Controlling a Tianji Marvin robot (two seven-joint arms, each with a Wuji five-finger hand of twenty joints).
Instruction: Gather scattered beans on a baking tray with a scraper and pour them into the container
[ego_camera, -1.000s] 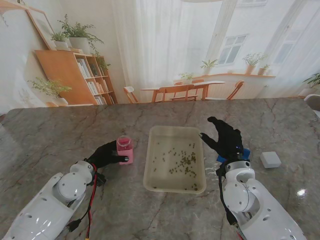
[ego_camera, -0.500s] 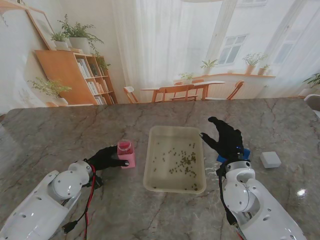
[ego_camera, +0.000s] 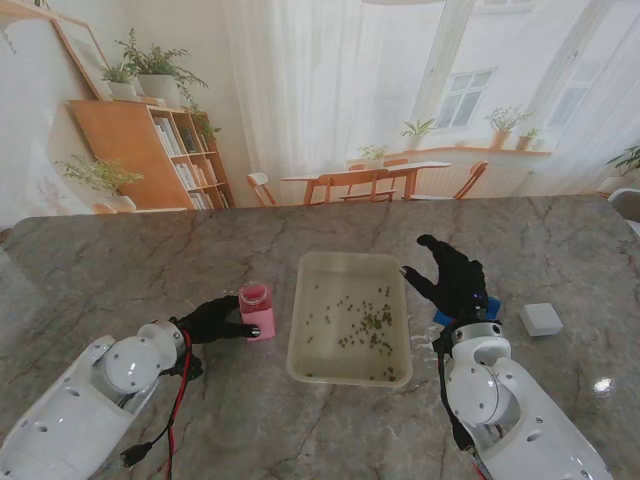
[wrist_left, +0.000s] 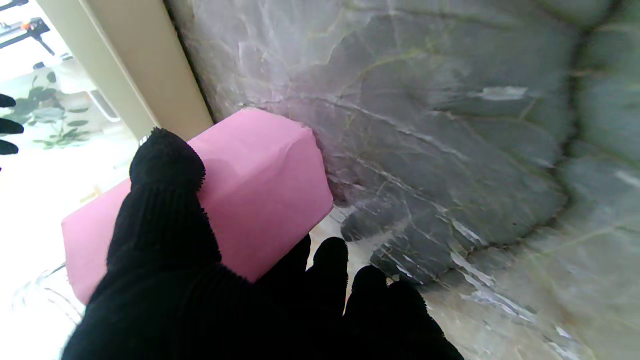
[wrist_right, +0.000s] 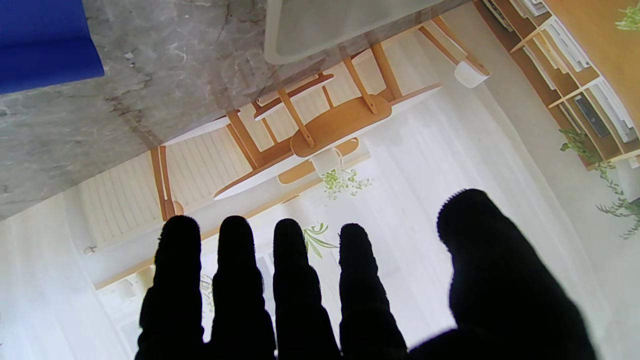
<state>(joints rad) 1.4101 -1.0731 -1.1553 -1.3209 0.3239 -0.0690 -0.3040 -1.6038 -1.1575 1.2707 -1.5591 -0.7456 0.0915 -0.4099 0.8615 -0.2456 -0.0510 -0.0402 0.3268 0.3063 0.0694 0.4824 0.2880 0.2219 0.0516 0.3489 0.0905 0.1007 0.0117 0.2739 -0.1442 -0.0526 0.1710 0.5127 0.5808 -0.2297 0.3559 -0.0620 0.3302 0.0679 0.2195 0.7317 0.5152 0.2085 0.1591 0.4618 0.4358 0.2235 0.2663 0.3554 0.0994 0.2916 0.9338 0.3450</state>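
**Counting items, then hand poses**

Sitting on the marble table (ego_camera: 120, 260): one baking tray (ego_camera: 300, 345) with scattered beans (ego_camera: 365, 322) too many to count, one pink container (ego_camera: 257, 310) just left of it, one blue scraper (ego_camera: 487, 306), one white block (ego_camera: 541, 319). Left hand (ego_camera: 212, 319) grips the container, thumb (wrist_left: 167, 165) across its side. Right hand (ego_camera: 450, 277) is raised above the scraper, fingers (wrist_right: 235, 260) spread, holding nothing.

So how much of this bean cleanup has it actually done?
Very little. The beans lie scattered across the baking tray, not gathered. In hand: the left hand grips the pink container beside the tray. The right hand hangs open and empty over the blue scraper, which lies on the table. Left: picking up the scraper, gathering, pouring.
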